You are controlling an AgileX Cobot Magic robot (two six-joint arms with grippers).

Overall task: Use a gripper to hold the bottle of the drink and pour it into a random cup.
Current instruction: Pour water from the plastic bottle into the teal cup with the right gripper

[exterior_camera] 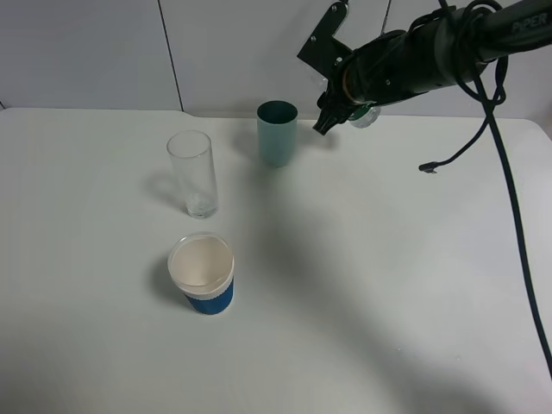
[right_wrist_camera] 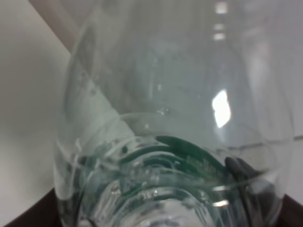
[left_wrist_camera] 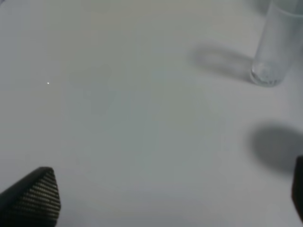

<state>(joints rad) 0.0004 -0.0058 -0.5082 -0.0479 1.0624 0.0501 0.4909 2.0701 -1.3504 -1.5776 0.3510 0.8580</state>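
Aloft, bottle (right_wrist_camera: 165, 109) near cup (exterior_camera: 277, 134), long axis aslant.

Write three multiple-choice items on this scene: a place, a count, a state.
1. In the high view, the teal cup stands where from the clear glass? A. right and farther back B. left and nearer C. inside it
2. How many cups or glasses stand on the table? A. two B. three C. five
3. The right gripper is: A. open, empty B. shut on the bottle C. lying on the table
Key: 1 A, it is rightward, nearer the wall; 2 B, teal cup, clear glass, white cup with blue sleeve; 3 B, the bottle fills the right wrist view, held aloft.
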